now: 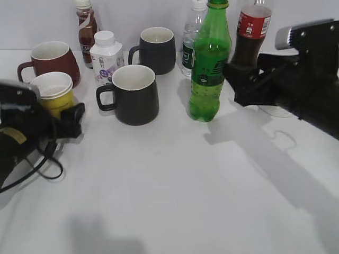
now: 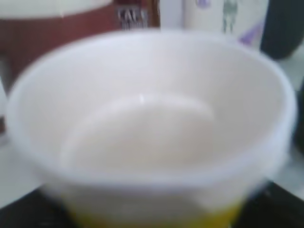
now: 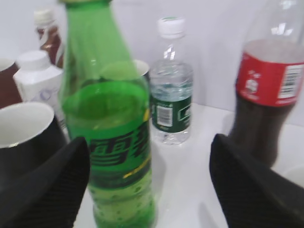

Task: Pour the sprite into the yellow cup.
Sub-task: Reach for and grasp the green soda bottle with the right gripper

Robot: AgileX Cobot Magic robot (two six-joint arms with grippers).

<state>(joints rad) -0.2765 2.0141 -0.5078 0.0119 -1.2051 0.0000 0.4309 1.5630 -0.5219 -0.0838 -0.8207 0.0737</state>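
Standing upright on the white table (image 1: 175,180), the sprite (image 1: 210,63) served as reference. The right gripper (image 3: 149,190) was open, its jaws spread; the bottle stood just inside the left jaw (contact could not be judged). Far to the sprite's left, the yellow cup (image 1: 53,91) sat against the left gripper (image 1: 66,121), whose state was not discernible.

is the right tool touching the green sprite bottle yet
Apart. The right wrist view shows the right tool open, table visible between the right finger and the tall transparent green plastic bottle.
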